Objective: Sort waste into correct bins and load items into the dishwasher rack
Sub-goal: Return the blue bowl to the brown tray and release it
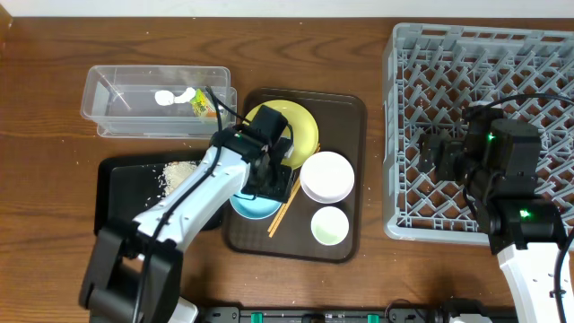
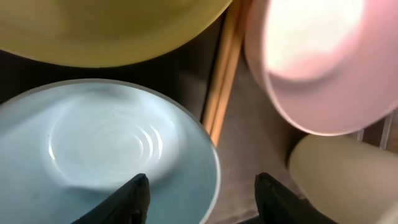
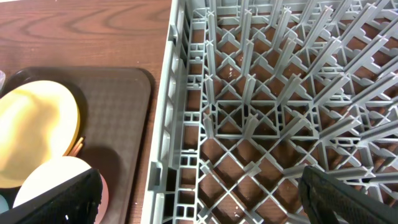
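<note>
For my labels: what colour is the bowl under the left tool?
Light blue; the bowl shows best in left wrist view.

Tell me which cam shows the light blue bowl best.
Left wrist. The light blue bowl fills the lower left of that view, close up, with its inside and rim in plain sight, though it is cropped at the frame edges. Overhead shows only a crescent of it under the left arm. Right wrist does not clearly show it.

Rack [image 1: 399, 108] right of serving tray [image 1: 345, 126]

White arm links [image 1: 184, 202]; black joints [image 1: 260, 148] and cables [image 1: 224, 108]; green lights [image 1: 491, 137].
</note>
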`<move>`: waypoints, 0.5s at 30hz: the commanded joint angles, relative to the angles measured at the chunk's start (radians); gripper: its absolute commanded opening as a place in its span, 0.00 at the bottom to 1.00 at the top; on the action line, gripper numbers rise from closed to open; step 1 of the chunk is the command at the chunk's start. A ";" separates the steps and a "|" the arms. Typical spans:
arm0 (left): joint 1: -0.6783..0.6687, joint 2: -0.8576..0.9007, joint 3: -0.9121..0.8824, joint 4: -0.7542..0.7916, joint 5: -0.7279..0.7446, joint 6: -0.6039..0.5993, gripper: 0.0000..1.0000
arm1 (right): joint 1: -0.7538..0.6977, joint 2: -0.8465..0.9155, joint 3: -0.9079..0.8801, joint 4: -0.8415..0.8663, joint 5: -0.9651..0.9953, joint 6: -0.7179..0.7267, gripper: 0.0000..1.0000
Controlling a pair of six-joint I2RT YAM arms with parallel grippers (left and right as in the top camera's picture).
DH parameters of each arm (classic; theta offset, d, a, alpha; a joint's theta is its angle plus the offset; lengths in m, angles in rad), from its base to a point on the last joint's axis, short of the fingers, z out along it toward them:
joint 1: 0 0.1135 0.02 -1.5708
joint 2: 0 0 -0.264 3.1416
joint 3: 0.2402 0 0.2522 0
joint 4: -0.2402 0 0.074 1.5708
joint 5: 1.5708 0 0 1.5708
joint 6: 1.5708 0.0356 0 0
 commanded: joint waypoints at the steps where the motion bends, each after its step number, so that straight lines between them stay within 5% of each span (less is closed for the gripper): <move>1: -0.001 -0.084 0.059 -0.005 -0.009 0.022 0.60 | 0.005 0.000 0.019 0.001 0.014 -0.010 0.99; 15: -0.001 -0.205 0.064 -0.059 -0.024 -0.047 0.64 | 0.005 0.000 0.019 -0.002 0.013 -0.010 0.99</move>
